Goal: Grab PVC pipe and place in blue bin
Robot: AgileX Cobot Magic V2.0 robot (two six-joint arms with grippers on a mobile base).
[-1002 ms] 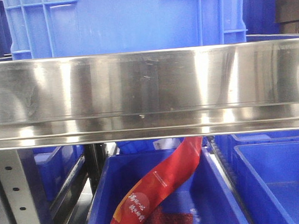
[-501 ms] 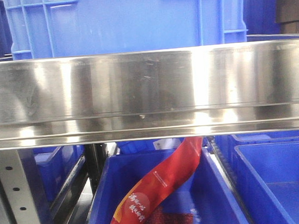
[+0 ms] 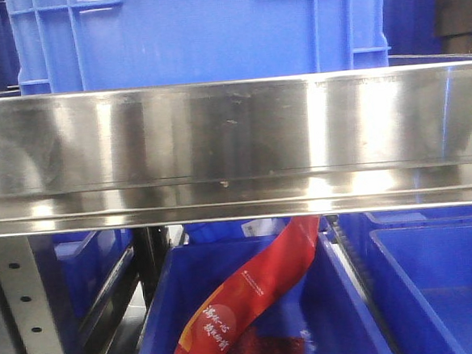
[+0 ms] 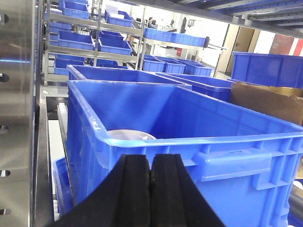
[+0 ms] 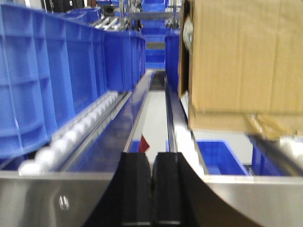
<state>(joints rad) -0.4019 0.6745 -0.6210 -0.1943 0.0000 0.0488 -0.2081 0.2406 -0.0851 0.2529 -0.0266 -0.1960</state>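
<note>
Now a wide steel rail (image 3: 234,149) is filling the front view, with a big blue bin (image 3: 202,33) standing above it; below, a lower blue bin (image 3: 253,305) is holding a red bag (image 3: 253,301); in the left wrist view the left gripper (image 4: 151,189) is staying clenched on nothing before the blue bin, where a white round piece (image 4: 130,135), maybe the PVC pipe, is lying inside; the right gripper (image 5: 151,189) is also clenched and empty, beside a cardboard box (image 5: 241,61).

Glossy plastic blue bin (image 4: 189,142), brushed-metal shelf rail (image 3: 234,145).
</note>
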